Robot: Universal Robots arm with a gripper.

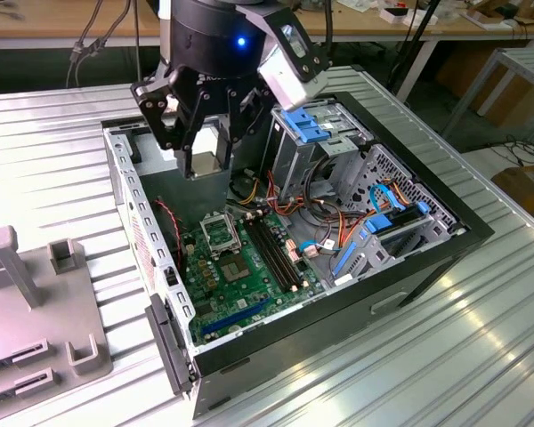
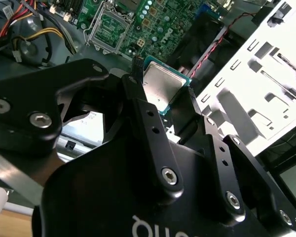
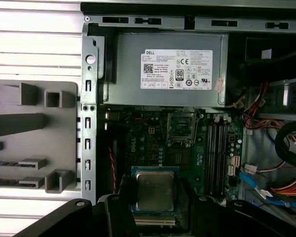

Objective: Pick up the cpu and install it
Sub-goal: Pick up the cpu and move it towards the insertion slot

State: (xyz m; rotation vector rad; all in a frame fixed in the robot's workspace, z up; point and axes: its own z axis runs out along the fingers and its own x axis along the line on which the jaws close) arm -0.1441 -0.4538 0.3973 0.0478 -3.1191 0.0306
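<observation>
Ribbed metal bench [image 1: 445, 356] carries an open computer case [image 1: 338, 313] with its motherboard [image 1: 249, 277] exposed. The gripper [image 2: 164, 78] hangs above the board, its 2 fingers [image 2: 148, 118] clenched on the cpu [image 2: 160, 90] by its edges. Pickup looks done. The socket [image 3: 181, 127] appears empty, so the cpu is not yet installed.

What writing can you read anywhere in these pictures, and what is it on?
White label on the grey metal power supply box: logo, badges, fine print, too small to read.
White lettering on the black gripper: cut off, unreadable.
Pale silver-grey square cpu in the gripper: nothing legible.
Green motherboard: markings too small.
</observation>
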